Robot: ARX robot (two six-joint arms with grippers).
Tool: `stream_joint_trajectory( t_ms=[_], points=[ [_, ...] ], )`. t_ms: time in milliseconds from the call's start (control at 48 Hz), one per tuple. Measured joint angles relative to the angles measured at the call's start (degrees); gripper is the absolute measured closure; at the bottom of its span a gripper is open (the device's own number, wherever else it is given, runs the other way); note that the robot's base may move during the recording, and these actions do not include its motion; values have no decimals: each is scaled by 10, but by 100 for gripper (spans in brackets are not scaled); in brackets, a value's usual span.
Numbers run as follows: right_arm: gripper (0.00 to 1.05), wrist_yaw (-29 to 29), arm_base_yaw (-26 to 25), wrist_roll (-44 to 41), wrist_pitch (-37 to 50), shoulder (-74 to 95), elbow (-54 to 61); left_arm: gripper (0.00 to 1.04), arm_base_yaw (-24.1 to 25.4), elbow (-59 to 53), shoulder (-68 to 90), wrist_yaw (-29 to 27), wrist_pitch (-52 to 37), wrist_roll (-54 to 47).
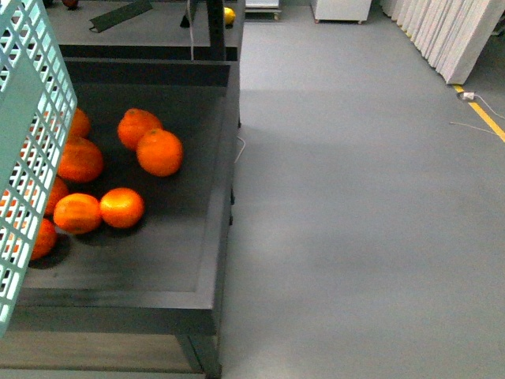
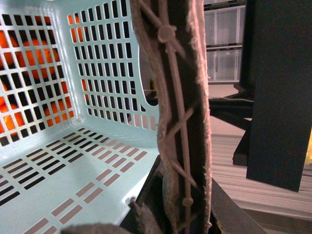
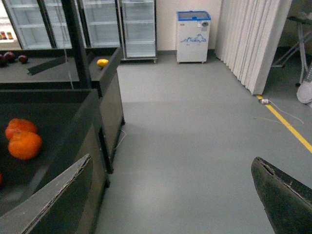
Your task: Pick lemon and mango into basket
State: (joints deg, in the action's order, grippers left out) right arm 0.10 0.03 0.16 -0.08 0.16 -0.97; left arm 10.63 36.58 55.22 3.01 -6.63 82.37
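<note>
The pale teal basket [image 1: 28,150] hangs tilted at the far left of the front view, over the black tray. My left gripper [image 2: 183,209] is shut on its brown ribbed handle [image 2: 175,97]; the slotted floor [image 2: 58,170] holds no fruit. My right gripper [image 3: 170,195] is open and empty, with grey floor showing between its fingers [image 3: 282,195]. A small yellow fruit [image 1: 229,15] lies on the far black shelf, half hidden by a post; it also shows in the right wrist view [image 3: 102,63]. I cannot tell whether it is the lemon or the mango. Neither arm shows in the front view.
Several round oranges [image 1: 159,151] lie in the black tray [image 1: 197,260] at the left. A second black shelf [image 1: 150,31] stands behind it. Grey floor [image 1: 355,197] spreads to the right. White curtains [image 3: 253,39], a small freezer [image 3: 193,35] and glass-door fridges [image 3: 139,27] stand at the back.
</note>
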Motion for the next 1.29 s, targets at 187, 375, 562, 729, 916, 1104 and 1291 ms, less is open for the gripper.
stream_joint_trajectory(
  t_ms=[187,375,562,729,916,1104,1291],
  points=[
    [9,-1,0,0,0,0,0,98,0,0,0,2,0,0],
    [9,0,0,0,0,0,0,98,0,0,0,0,0,0],
    [9,0,0,0,0,0,0,98,0,0,0,2,0,0],
    [9,0,0,0,0,0,0,98,0,0,0,1,0,0],
    [9,-1,0,0,0,0,0,98,0,0,0,2,0,0],
    [9,-1,0,0,0,0,0,98,0,0,0,1,0,0],
    [9,-1,0,0,0,0,0,98,0,0,0,2,0,0]
  ],
)
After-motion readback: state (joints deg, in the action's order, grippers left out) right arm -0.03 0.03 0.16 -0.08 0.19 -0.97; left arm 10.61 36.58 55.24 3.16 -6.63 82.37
